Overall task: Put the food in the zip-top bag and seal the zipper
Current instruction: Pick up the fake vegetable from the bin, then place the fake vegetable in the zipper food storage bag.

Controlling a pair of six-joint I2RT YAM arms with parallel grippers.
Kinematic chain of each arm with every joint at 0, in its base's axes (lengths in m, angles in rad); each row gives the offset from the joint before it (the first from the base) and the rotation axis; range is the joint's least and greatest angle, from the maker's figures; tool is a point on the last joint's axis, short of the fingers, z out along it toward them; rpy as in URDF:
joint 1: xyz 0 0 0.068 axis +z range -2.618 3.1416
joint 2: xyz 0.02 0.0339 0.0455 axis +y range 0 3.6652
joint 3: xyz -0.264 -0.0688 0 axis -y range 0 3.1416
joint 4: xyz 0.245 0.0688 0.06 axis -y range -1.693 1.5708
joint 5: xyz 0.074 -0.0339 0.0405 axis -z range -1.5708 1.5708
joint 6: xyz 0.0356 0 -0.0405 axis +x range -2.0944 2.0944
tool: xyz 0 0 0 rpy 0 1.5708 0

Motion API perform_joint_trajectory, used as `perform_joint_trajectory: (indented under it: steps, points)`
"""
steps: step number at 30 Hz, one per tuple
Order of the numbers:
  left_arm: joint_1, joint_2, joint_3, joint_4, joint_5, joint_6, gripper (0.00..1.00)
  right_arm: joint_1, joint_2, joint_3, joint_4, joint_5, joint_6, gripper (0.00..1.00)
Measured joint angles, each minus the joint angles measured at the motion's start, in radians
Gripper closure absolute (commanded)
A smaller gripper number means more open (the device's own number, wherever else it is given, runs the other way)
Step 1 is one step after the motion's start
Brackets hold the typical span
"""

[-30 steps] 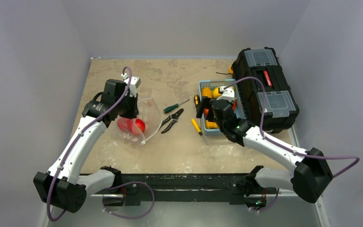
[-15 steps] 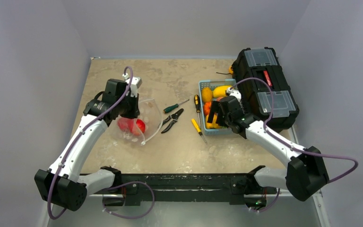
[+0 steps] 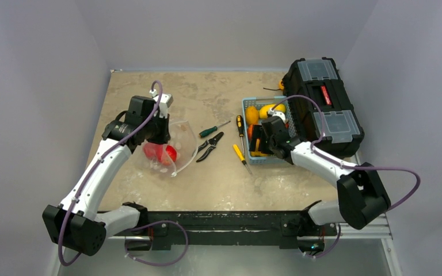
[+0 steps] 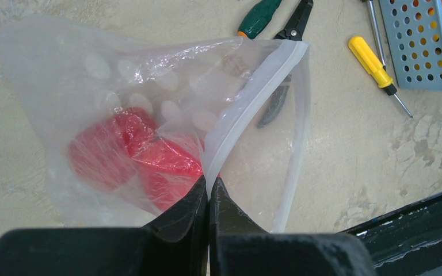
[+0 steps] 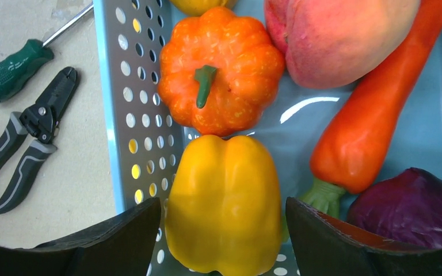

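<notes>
The zip-top bag [image 4: 121,86] lies on the left half of the table [image 3: 207,184] with red food [image 4: 132,155] already inside. The left gripper [image 4: 209,192] is pinched tight on the bag's mouth at the zipper [image 4: 253,98], holding 1 lip up so the opening gapes toward the right.

On the right, the right gripper [image 5: 224,227] hangs spread wide over the blue basket [image 5: 115,115], its 2 fingers straddling the yellow pepper [image 5: 224,190]. This pepper looks like the next piece to go. The pumpkin [image 5: 221,69], peach [image 5: 339,40] and carrot [image 5: 368,126] crowd it on the far side and on the right.

Several things could go wrong from here:
- The pepper is glossy and rounded, so a grip placed off-centre may squirt it out.
- The left finger sits close to the perforated basket wall and could catch it, dragging the basket along when the arm lifts.
- The right finger could wedge against the carrot's green stem.
- The bag is floppy and held at 1 point only. A bulky pepper pushed in at an angle may fold the free lip shut or tug the strip out of the pinch.
</notes>
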Motion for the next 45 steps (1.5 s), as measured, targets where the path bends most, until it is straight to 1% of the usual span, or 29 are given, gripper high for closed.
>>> perform_joint_trajectory:
  steps: [4, 9, 13, 17, 20, 24, 27, 29, 31, 33, 37, 39, 42, 45]
  points:
    - [0.0, 0.0, 0.0, -0.001, 0.001, 0.0, 1.0, 0.0, 0.034, 0.0, 0.024, -0.029, -0.006, 0.3]
    - [0.0, 0.0, 0.0, -0.002, 0.002, 0.0, 1.0, -0.002, 0.045, 0.0, 0.041, -0.046, -0.011, 0.43]
    - [0.0, 0.0, 0.0, -0.002, 0.002, 0.0, 1.0, -0.002, 0.033, 0.0, 0.034, -0.037, -0.025, 0.58]
    - [0.0, 0.0, 0.0, -0.003, 0.002, 0.0, 1.0, -0.002, -0.023, 0.0, 0.013, 0.003, -0.039, 0.8]
    - [0.0, 0.0, 0.0, -0.003, 0.002, 0.0, 1.0, -0.002, -0.081, 0.0, 0.006, 0.051, -0.041, 0.88]
    - [0.0, 0.0, 0.0, -0.003, 0.002, 0.0, 1.0, -0.002, -0.198, -0.013, 0.031, 0.098, -0.039, 0.91]
    - [0.0, 0.0, 0.0, -0.003, 0.002, 0.0, 1.0, -0.002, -0.322, -0.07, 0.136, 0.076, -0.039, 0.95]
    - [0.0, 0.001, 0.0, -0.003, 0.002, 0.0, 1.0, -0.002, -0.379, -0.116, 0.219, 0.036, -0.042, 1.0]
    - [0.0, 0.001, 0.0, -0.003, 0.002, 0.0, 1.0, -0.002, -0.385, -0.138, 0.28, -0.002, -0.046, 1.0]
    - [0.0, 0.001, 0.0, -0.004, 0.002, 0.0, 1.0, -0.002, -0.352, -0.139, 0.322, -0.048, -0.053, 1.0]
    - [0.0, 0.001, 0.0, -0.004, 0.003, 0.0, 1.0, 0.013, -0.229, -0.134, 0.444, -0.236, -0.057, 1.0]
    - [0.0, 0.001, 0.0, -0.004, 0.003, 0.0, 1.0, 0.066, -0.178, -0.127, 0.496, -0.285, -0.063, 1.0]
    - [0.0, 0.001, 0.0, -0.006, 0.002, 0.0, 1.0, 0.235, -0.113, -0.065, 0.532, -0.304, -0.1, 1.0]
    - [0.0, 0.001, 0.0, -0.01, 0.002, 0.0, 1.0, 0.406, -0.041, 0.037, 0.601, -0.333, -0.136, 1.0]
